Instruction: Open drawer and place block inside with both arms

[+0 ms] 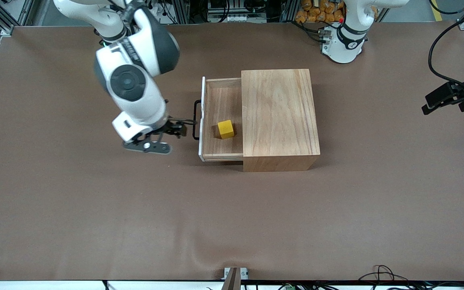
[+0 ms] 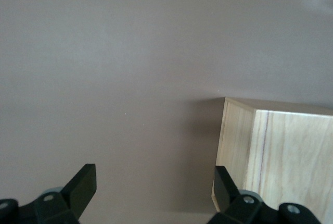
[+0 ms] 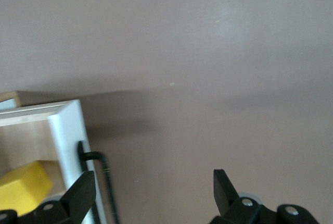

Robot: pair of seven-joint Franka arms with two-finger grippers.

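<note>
The drawer (image 1: 222, 94) stands pulled out of the light wood box (image 1: 280, 117), toward the right arm's end of the table. The yellow block (image 1: 226, 129) lies inside the drawer on its floor. My right gripper (image 1: 177, 129) is open just in front of the drawer's black wire handle (image 1: 195, 121). In the right wrist view my right gripper (image 3: 154, 187) is empty; the handle (image 3: 106, 182) runs between the jaws close to one finger, with the white drawer front (image 3: 70, 130) and the block (image 3: 23, 187) beside it. My left gripper (image 1: 437, 102) is open and empty, over the table at the left arm's end.
The left wrist view shows my left gripper (image 2: 154, 185) above the brown mat with a corner of the wood box (image 2: 281, 146) beside one finger. Black cables (image 1: 437, 52) hang at the left arm's end. A bracket (image 1: 235, 274) sits at the table's near edge.
</note>
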